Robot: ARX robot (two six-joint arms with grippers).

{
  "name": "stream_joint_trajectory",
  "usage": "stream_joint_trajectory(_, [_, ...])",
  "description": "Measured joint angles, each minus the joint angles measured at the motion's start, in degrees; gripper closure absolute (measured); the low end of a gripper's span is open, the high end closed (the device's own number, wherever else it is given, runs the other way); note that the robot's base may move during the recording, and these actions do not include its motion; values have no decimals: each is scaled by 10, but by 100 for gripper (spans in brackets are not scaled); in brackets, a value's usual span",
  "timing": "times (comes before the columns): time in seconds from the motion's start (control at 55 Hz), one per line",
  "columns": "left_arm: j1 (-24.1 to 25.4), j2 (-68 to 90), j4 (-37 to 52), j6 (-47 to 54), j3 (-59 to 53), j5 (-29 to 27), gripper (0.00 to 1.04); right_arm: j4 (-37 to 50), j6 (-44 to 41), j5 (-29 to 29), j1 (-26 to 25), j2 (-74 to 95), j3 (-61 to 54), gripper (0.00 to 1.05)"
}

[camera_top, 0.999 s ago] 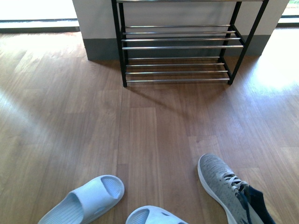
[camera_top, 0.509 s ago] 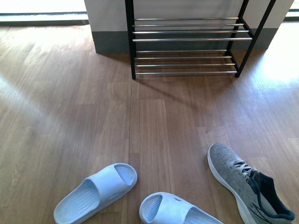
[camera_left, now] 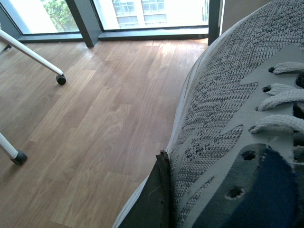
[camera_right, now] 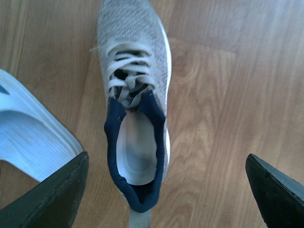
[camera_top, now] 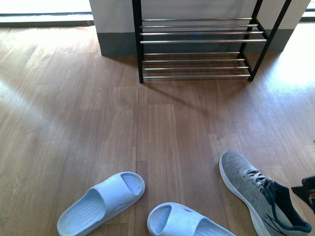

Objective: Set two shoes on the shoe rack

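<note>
One grey knit sneaker [camera_top: 251, 189] lies on the wood floor at the lower right of the front view, toe towards the shoe rack [camera_top: 199, 42] at the back. My right gripper [camera_right: 166, 159] hangs open above its dark collar, and a dark part of it shows at the front view's right edge [camera_top: 306, 189]. The same sneaker [camera_right: 135, 71] lies lengthwise between the wide-apart fingers. My left gripper [camera_left: 190, 185] is shut on another grey knit sneaker [camera_left: 223, 109], with one dark finger [camera_left: 154, 199] against its side. Two pale blue slides [camera_top: 101, 201] [camera_top: 184, 221] lie at the lower left.
A white and grey wall [camera_top: 115, 29] stands behind the rack. In the left wrist view, white legs on black castors [camera_left: 61, 79] [camera_left: 18, 157] stand near a dark-framed window [camera_left: 85, 21]. One slide [camera_right: 28, 137] lies beside the right gripper's finger.
The front view has shifted: the rack now sits higher and further right, and more of the shoes show. A dark part of my right gripper has come in at the right edge.
</note>
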Motion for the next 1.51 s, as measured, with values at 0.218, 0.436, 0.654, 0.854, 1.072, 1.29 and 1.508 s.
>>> stream_joint_trajectory(0.218, [0,0,0,0,0,0,103,14,-16,-3,1,95,45,9])
stream_joint_trajectory(0.436, [0,0,0,0,0,0,103,23,-32,3,-5,151,86,9])
stream_joint_trajectory(0.654, [0,0,0,0,0,0,103,20,-49,5,-18,182,118,9])
stream_joint_trajectory(0.854, [0,0,0,0,0,0,103,18,-53,16,-22,223,166,9])
stream_joint_trajectory(1.072, [0,0,0,0,0,0,103,40,-42,24,-10,250,193,15])
stream_joint_trajectory(1.29, [0,0,0,0,0,0,103,43,-28,32,8,269,217,43])
stream_joint_trajectory(1.508, [0,0,0,0,0,0,103,22,-24,36,20,279,227,73])
